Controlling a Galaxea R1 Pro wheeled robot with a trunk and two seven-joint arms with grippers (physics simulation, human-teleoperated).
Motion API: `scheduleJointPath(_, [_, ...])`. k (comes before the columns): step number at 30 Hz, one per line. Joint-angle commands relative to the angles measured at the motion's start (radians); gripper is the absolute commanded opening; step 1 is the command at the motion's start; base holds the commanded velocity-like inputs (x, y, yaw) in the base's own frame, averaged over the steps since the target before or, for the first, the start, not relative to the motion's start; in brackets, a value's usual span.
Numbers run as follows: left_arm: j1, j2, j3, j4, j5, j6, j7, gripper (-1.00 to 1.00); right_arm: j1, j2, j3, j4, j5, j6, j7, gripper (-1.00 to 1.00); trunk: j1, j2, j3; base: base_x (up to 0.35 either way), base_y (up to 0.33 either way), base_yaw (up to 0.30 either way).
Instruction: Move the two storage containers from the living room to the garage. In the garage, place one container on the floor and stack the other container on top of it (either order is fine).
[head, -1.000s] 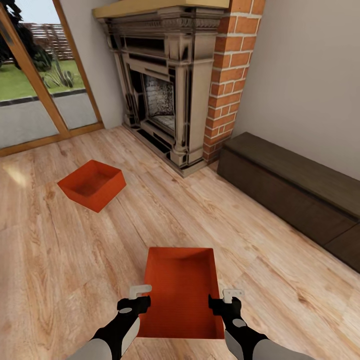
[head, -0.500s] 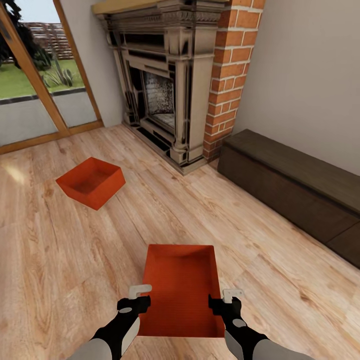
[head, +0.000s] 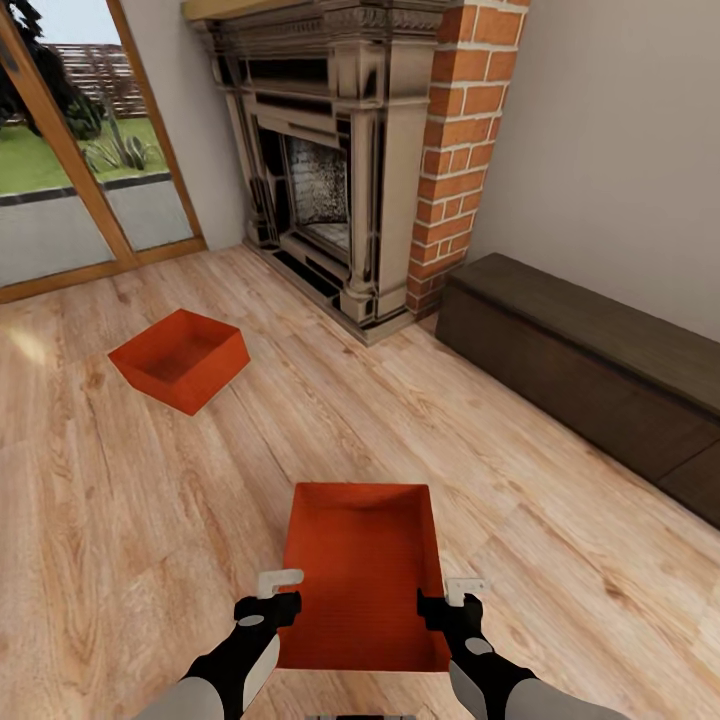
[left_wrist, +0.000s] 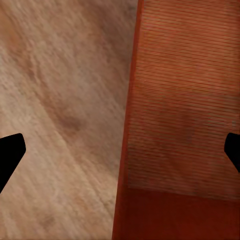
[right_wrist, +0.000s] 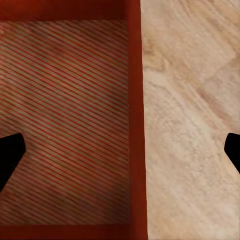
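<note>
One orange-red storage container (head: 362, 575) lies on the light wood floor just in front of me, in the living room. My left gripper (head: 271, 595) is open and straddles its left wall (left_wrist: 125, 150), one fingertip (left_wrist: 10, 157) over the floor and the other over the bin's inside. My right gripper (head: 456, 597) is open too, straddling the right wall (right_wrist: 136, 125). The second storage container (head: 180, 358) sits farther off to the left, turned at an angle, toward the glass doors.
An ornate fireplace (head: 325, 160) with a brick column (head: 455, 150) stands ahead. A long dark wooden bench (head: 590, 365) runs along the right wall. Wood-framed glass doors (head: 70, 150) are at the back left. Open plank floor (head: 150, 520) lies between the two bins.
The whole picture has slid slightly upward, so the camera has moved. Both grippers stay open over the near bin's side walls; neither bin has shifted on the floor.
</note>
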Motion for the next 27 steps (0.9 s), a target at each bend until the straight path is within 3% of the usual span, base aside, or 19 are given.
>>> scheduleJointPath(1, [0.000,-0.001,0.007,-0.001,-0.006,0.001,0.001,1.00,-0.001,0.000,0.009,0.001,-0.010,-0.003,-0.003,1.00,0.004,-0.008,-0.004,0.000,0.000,0.000])
scheduleJointPath(20, [0.000,0.000,0.008,-0.001,-0.006,0.001,0.001,1.00,-0.001,0.000,0.008,0.002,-0.004,-0.004,-0.003,1.00,0.077,-0.141,-0.063,0.000,0.000,0.000])
scheduleJointPath(27, [0.000,0.000,0.008,-0.001,-0.006,0.000,0.001,1.00,-0.001,-0.009,0.007,0.002,-0.008,-0.004,-0.004,1.00,0.077,-0.141,-0.063,0.000,0.000,0.000])
